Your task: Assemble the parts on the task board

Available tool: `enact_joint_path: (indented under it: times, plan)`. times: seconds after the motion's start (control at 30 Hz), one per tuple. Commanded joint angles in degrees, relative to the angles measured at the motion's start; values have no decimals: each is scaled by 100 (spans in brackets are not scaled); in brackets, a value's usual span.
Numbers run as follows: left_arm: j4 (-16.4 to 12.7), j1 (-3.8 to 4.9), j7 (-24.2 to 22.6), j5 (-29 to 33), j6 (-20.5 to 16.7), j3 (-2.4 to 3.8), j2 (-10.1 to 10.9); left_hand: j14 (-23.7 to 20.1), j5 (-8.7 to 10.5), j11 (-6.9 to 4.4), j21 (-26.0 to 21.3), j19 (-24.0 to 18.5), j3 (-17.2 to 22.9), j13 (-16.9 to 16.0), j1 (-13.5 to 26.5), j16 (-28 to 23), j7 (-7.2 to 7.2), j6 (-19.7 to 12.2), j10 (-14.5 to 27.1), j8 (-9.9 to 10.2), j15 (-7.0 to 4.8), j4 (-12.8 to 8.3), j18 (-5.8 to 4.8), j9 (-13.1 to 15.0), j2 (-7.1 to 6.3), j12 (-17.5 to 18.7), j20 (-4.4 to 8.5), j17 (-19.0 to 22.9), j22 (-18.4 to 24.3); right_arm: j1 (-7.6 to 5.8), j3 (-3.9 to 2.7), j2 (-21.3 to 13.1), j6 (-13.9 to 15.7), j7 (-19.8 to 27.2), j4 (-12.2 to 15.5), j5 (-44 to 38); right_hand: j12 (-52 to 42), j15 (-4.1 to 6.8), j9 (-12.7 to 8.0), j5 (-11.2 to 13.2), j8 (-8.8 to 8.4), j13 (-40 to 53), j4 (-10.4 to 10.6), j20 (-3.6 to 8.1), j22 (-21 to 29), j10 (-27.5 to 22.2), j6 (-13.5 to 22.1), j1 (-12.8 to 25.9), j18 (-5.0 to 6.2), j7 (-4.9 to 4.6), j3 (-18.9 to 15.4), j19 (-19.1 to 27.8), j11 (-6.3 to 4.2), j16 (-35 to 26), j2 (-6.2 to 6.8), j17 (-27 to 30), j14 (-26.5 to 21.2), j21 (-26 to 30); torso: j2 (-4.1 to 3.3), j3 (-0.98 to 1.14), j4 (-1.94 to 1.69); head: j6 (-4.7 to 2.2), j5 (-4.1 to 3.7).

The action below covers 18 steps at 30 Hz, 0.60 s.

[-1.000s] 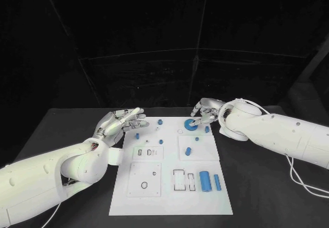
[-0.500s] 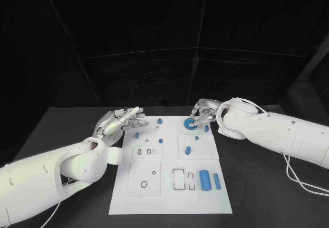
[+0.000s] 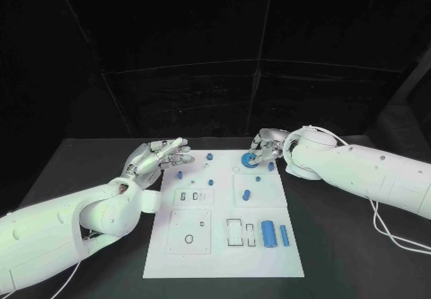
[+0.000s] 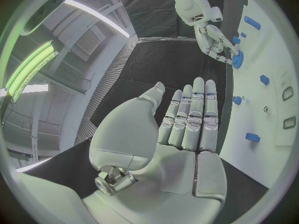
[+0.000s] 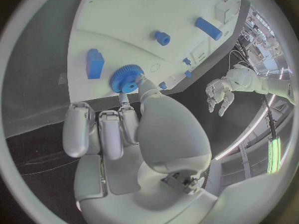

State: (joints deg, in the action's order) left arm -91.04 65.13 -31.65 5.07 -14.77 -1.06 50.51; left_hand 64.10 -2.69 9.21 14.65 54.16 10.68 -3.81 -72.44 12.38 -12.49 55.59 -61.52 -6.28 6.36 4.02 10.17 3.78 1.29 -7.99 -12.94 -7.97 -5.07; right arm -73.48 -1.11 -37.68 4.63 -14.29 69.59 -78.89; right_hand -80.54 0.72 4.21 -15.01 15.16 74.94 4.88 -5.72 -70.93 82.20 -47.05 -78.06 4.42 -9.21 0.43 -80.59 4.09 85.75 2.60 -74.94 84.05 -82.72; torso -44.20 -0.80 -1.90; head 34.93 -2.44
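The white task board [image 3: 225, 215] lies in the middle of the black table. A blue gear [image 3: 247, 162] sits at the board's far right part. My right hand [image 3: 268, 148] pinches it between thumb and a finger, the other fingers curled in. The right wrist view shows the thumb tip against the gear [image 5: 126, 78]. My left hand [image 3: 162, 159] hovers over the board's far left corner, holding nothing, fingers straight and side by side [image 4: 187, 124]. The left wrist view also shows the right hand [image 4: 215, 40] at the gear [image 4: 237, 58].
A blue cylinder [image 3: 268, 233] and a thin blue bar [image 3: 284, 237] lie at the board's near right. A blue piece [image 3: 246, 198] lies mid-board. Small blue pegs [image 3: 208, 158] [image 3: 180, 176] [image 3: 210, 183] stand near the left hand. White recessed slots [image 3: 190, 240] are at the near left.
The whole picture has shifted slightly. My right hand stays at the gear, drawn in a little closer over it. My left hand has hardly moved.
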Motion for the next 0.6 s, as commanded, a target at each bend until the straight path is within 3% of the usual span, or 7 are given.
enact_joint_path:
  times: [0.03, 0.53, 0.6]
  plan:
    - [2, 7, -22, 0, 87, 3, -6, 48, -13, -8, -18, 45, 12, 5, 38, -24, 2, 33, -44, 21, 10, 5, 38, -3, -6, 33, -5, -7, 6, -10, -4, 11, -108, -19, -13, -44, -26, -33, -5, 17, 46, 293, -61, -13, -12, 22, -16, -77, -57, 15, 9, -35, -10, 34, -7, -587, 417, -31, 3, 2, 5, 13, -6]
    - [21, 7, -8, 0, 131, 3, -26, 54, -13, -8, -25, 52, 12, 5, 38, -33, 0, 38, -50, 28, 8, -4, 39, -3, -4, 42, -4, -10, 12, 25, -3, 69, -62, -33, 14, -469, -38, -37, -21, 240, 123, 333, -290, -19, -33, 34, -14, -263, -60, 8, 189, -36, -8, 56, -77, -628, 420, -44, 2, 2, -10, 73, -47]
    - [23, 7, -3, 0, 138, 3, -26, 54, -13, -8, -27, 53, 12, 5, 39, -35, -1, 38, -50, 30, 9, -4, 39, -3, -4, 44, -4, -11, 13, 32, -2, 72, -46, -42, 36, -537, -39, -37, -21, 257, 134, 336, -311, -20, -35, 35, -23, -277, -61, 8, 211, -37, -8, 57, -88, -629, 420, -46, 2, 3, 2, 67, -33]
